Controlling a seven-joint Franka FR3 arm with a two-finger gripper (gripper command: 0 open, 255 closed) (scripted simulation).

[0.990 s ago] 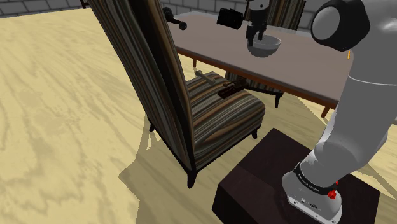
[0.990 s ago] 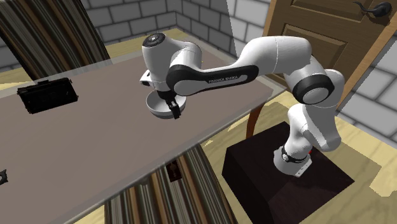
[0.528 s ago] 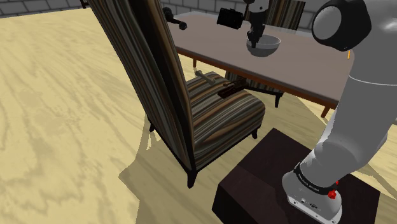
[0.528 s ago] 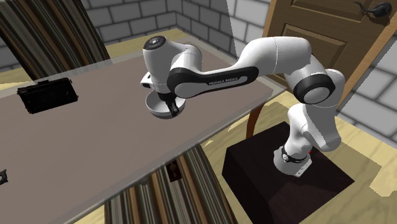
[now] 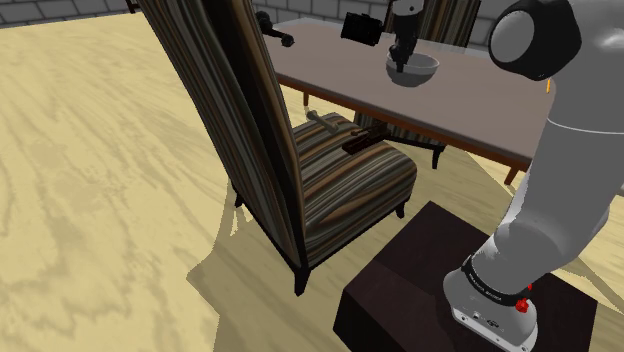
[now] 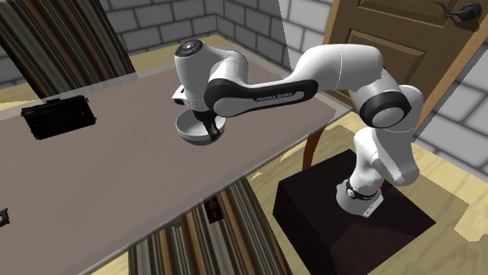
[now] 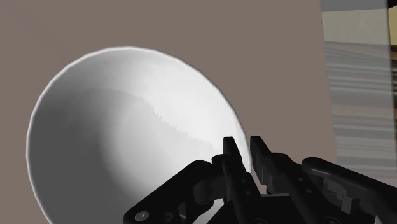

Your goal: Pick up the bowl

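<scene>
A plain grey-white bowl (image 5: 417, 70) is over the brown table (image 5: 330, 62), near the edge on the stand's side. My black gripper (image 5: 402, 60) comes down from above and is shut on the bowl's rim. In the second exterior view the bowl (image 6: 190, 130) hangs tilted just above the table (image 6: 117, 176), with the gripper (image 6: 209, 134) pinching its near rim. The wrist view looks into the bowl (image 7: 127, 140); the gripper (image 7: 245, 153) clasps the thin rim, one finger inside and one outside.
A black box (image 5: 360, 27) (image 6: 59, 117) lies on the table beyond the bowl. A tall striped chair (image 5: 290, 150) stands between the shoulder camera and the table. The dark stand (image 6: 352, 215) sits below the table's end, with a wooden door (image 6: 391, 39) behind the arm.
The fingers, open around the rim a second ago, have closed on it. The bowl has since shifted slightly upward with the gripper.
</scene>
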